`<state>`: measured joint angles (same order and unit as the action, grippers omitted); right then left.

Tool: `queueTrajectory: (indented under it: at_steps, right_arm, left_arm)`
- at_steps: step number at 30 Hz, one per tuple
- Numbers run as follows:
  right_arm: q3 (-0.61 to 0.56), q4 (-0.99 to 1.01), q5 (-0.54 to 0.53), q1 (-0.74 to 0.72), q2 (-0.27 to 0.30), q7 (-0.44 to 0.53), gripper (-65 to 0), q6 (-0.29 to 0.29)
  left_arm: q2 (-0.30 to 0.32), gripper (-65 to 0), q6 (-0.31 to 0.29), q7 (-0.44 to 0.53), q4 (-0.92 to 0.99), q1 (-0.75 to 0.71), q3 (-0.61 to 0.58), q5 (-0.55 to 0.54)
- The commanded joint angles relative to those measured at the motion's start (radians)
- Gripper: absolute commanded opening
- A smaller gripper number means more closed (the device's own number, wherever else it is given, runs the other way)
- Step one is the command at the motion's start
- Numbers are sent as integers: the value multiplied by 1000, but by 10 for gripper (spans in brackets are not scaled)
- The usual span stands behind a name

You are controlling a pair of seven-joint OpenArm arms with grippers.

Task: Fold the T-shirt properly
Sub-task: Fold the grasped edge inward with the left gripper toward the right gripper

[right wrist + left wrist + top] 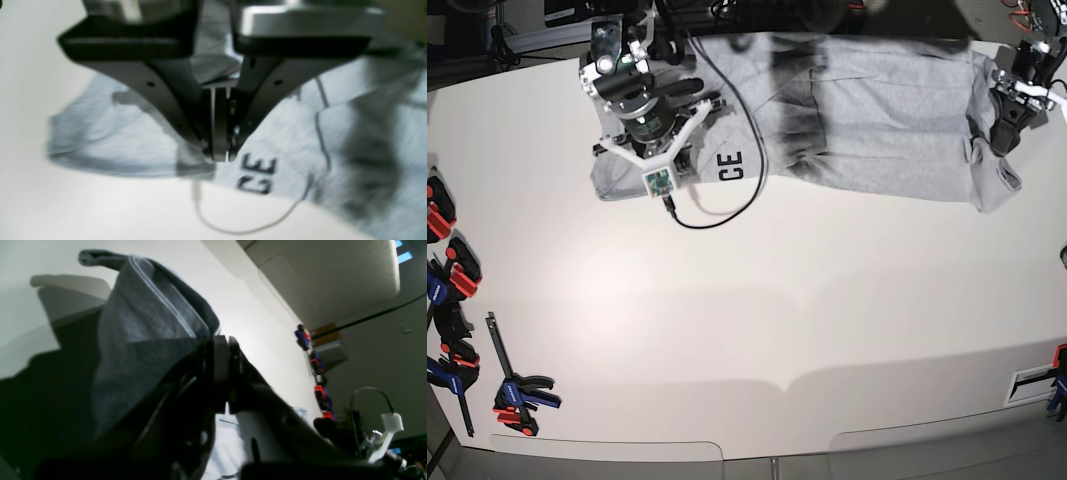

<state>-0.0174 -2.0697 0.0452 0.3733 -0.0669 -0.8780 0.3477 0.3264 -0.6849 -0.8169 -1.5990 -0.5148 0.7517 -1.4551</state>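
At three o'clock the left gripper (1010,118) pinches the T-shirt (877,120) hem; at nine o'clock the right gripper (220,156) stands closed, seemingly empty. A one-sided pull could bunch the cloth on the table (757,330).

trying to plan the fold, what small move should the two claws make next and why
Probably carry the left claw's edge inward over the shirt while the empty right claw keeps clear. The left claw is shut on a bunched edge of the T-shirt at one end; the right claw is shut at the other end near the lettering. The shirt lies stretched between them along the far side of the table, with bare surface nearer.
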Motion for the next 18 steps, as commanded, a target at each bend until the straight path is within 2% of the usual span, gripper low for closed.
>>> queueTrajectory:
  at_steps: [1, 4, 9, 14, 18]
  right_arm:
    - [-1, -21, 10, -13, -2, 26, -650, -15]
    - [3, -21, 53, -32, -2, 29, -650, -35]
    - [65, -20, 58, -44, -2, 55, -650, -39]
    - [183, -20, -6, -46, -2, 62, -650, -41]
    - [281, -20, -66, -46, 4, 61, -650, -41]
  left_arm:
    - [5, -650, -13, 10, -26, -3, 5, -28]
    - [-16, -650, -13, -24, -48, -12, 3, -28]
    - [-16, -650, -13, -28, -96, -60, -56, -28]
    - [-17, -650, -13, -18, -112, -64, -151, -28]
    - [-48, -650, -13, -21, -112, -64, -230, -28]
